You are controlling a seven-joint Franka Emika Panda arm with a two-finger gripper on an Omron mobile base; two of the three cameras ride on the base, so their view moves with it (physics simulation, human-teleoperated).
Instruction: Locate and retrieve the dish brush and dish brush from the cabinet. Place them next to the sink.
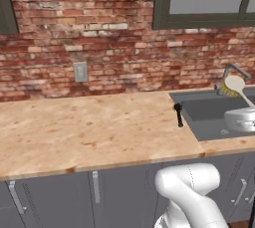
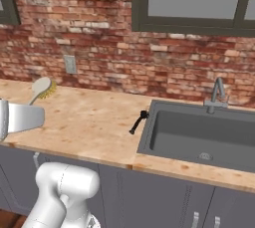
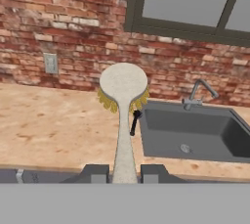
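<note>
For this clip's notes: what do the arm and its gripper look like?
The arm is glossy white, built of rounded, bulbous segments, with a light grey wrist housing. The gripper has two small dark grey, blocky fingertips. No cables are visible.

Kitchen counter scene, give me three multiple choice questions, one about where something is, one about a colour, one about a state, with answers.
1. Where does the all-black brush with the spiky head lie?
A. In the basin
B. On the wooden counter, beside the dark grey sink
C. On the window sill

2. What colour are the bristles of the cream-handled brush?
A. Yellowish tan
B. Blue
C. Red

3. What is the gripper doing?
A. Open, holding nothing
B. Shut on the black brush
C. Shut on the cream brush's handle

Answers: 1 B, it rests by the sink's left rim. 2 A, a tan fringe shows. 3 C, the handle runs between the fingertips.
</note>
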